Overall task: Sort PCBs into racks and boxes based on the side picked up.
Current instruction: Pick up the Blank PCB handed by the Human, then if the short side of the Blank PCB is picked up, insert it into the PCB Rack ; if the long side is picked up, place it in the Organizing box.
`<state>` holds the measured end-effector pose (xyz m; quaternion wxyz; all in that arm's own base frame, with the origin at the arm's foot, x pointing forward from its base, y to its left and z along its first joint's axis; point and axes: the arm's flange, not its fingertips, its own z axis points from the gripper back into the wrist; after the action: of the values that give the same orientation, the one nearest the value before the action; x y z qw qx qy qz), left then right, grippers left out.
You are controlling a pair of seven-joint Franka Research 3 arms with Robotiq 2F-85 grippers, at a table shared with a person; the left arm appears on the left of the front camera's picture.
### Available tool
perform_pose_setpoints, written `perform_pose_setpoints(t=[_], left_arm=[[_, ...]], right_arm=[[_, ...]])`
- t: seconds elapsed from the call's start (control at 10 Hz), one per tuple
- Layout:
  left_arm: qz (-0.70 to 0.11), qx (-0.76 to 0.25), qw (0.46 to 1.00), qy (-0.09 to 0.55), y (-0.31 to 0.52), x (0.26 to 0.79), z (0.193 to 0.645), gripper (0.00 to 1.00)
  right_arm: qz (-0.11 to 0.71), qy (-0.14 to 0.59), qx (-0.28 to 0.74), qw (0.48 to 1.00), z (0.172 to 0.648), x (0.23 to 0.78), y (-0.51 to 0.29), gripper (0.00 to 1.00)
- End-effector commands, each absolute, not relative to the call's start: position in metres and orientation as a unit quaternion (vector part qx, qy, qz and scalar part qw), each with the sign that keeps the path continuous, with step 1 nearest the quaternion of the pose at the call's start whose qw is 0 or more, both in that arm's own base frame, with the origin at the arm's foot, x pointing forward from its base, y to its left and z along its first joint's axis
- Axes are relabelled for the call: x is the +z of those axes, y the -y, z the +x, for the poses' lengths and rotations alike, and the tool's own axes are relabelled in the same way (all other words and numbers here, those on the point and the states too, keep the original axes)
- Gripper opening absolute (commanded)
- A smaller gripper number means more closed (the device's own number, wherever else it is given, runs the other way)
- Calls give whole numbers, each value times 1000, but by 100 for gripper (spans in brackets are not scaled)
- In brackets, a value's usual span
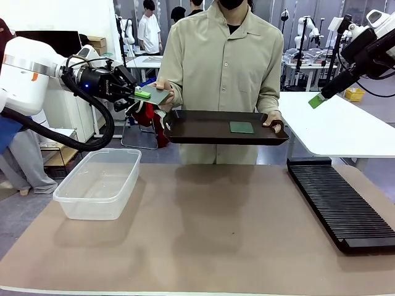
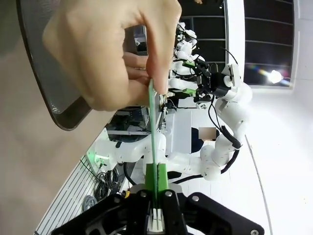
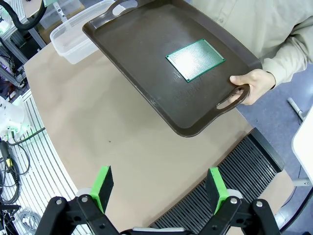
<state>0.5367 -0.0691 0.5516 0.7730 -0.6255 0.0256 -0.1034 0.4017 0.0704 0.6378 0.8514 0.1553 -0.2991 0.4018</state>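
My left gripper (image 1: 143, 94) is shut on one end of a green PCB (image 1: 155, 94), held flat in the air above and left of the tray. In the left wrist view the PCB (image 2: 153, 132) shows edge-on between my fingers, and a person's hand (image 2: 112, 54) pinches its far end. A second PCB (image 3: 195, 59) lies on the dark brown tray (image 3: 142, 44), which the person holds up. My right gripper (image 3: 160, 188) is open and empty, high above the black rack (image 1: 339, 200) at the table's right. The clear box (image 1: 99, 182) stands empty at the left.
The person stands at the far side of the brown table (image 1: 210, 234), one hand (image 3: 252, 83) on the tray's handle. A white table (image 1: 333, 123) stands behind on the right.
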Motion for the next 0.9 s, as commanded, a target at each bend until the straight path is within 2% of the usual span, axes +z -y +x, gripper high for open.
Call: perform_pose_setpoints(t=[0.0,0.2,0.3,0.8], left_arm=[[-615,-112,780,-2,67,554,532,0],[-608,-87,789,10,64,557,531,0],[-620,-104,777,-14,67,556,536,0],[-620,-104,777,-14,67,556,536,0]], right_arm=[[162,299,403,849,401,637,-70,100],[162,299,403,849,401,637,-70,100],[162,299,403,849,401,637,-70,100],[162,299,403,849,401,637,-70,100]])
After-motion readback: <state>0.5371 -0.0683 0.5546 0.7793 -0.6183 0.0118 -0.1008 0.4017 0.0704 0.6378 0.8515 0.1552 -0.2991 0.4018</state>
